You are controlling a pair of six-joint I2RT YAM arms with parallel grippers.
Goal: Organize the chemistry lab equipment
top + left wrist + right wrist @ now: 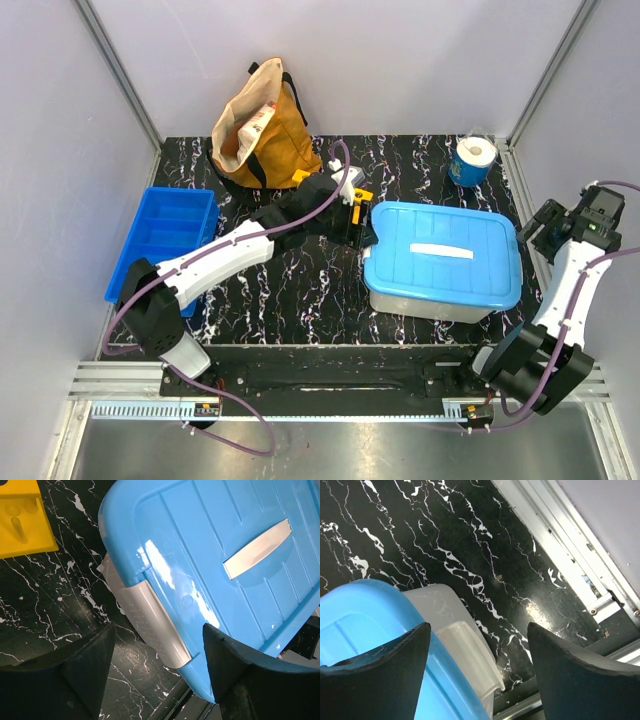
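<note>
The tubes, goggles and glove are out of view. A clear storage bin with a blue lid (443, 258) stands right of centre. My left gripper (366, 226) is open at the bin's left end. In the left wrist view its fingers (85, 660) straddle the white latch (152, 622) on the lid's edge without touching it. My right gripper (532, 232) is open at the bin's right end. In the right wrist view it (479, 627) hovers above the clear latch (470, 652). A blocky yellow plastic piece (20, 525) lies just behind the left gripper.
A tan fabric bag (258, 125) stands open at the back left. A blue divided tray (165, 235) lies at the left edge. A white paper roll with blue wrap (473, 160) stands at the back right. Metal frame rails (560, 545) border the table.
</note>
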